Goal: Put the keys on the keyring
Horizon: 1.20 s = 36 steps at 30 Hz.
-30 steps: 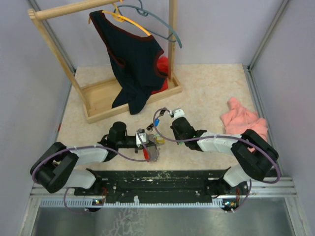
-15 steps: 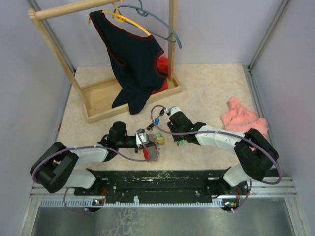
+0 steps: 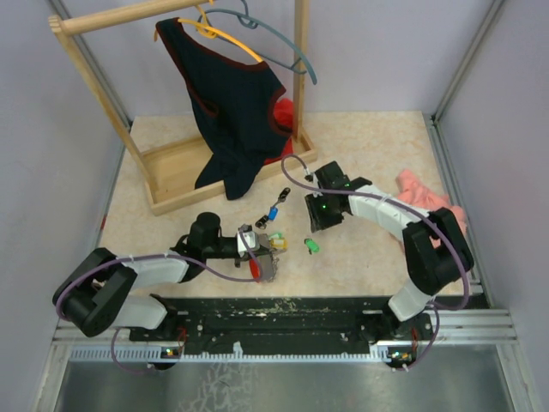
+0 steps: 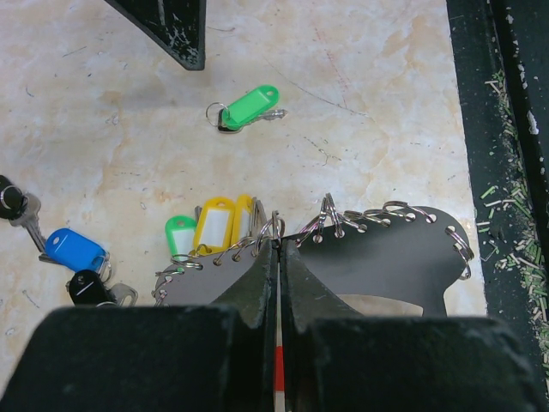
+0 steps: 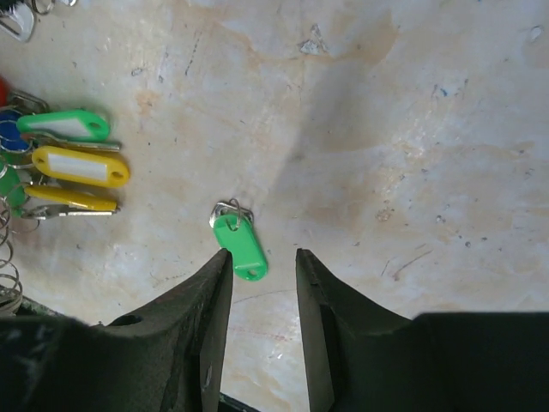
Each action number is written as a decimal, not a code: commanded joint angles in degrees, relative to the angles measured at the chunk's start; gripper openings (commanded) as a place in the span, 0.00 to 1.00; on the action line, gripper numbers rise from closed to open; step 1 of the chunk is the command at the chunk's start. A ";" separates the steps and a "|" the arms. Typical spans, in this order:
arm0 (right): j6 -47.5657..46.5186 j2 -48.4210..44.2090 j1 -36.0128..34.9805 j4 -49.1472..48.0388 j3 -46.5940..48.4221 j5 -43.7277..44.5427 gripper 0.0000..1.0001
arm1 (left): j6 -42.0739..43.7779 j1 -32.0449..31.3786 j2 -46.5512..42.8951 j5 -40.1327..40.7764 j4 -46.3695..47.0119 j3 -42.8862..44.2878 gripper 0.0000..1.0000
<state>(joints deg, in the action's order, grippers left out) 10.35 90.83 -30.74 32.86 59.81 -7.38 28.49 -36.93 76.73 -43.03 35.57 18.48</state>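
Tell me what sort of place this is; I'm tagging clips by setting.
Probably a robotics lab test cell, not a home: plain walls in aluminium framing, a black mounting plate, and staged props like a wooden clothes rack and tagged keys.

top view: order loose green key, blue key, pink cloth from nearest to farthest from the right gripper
1. loose green key, just ahead of the right gripper
2. blue key, to its left
3. pink cloth, table's right side
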 commanded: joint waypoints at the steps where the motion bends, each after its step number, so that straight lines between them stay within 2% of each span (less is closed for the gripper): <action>1: -2.81 3.10 1.47 3.24 3.57 -8.59 0.36 | 0.09 -0.16 -0.01 -0.44 0.73 0.49 0.01; 11: -3.92 12.27 2.73 3.16 6.88 -11.83 0.27 | 0.02 -0.16 0.26 -0.49 0.29 0.77 0.01; 25: -4.30 13.84 3.10 2.81 8.24 -14.52 0.24 | -0.18 -0.17 0.70 -0.57 0.29 1.03 0.01; 36: -4.45 14.48 3.14 2.44 7.83 -14.34 0.16 | -0.24 -0.16 1.13 -0.66 0.20 1.28 0.01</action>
<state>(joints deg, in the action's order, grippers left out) 6.59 104.77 -27.94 36.42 65.73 -20.91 28.34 -36.93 77.52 -43.00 35.48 18.48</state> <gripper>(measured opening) 0.179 0.011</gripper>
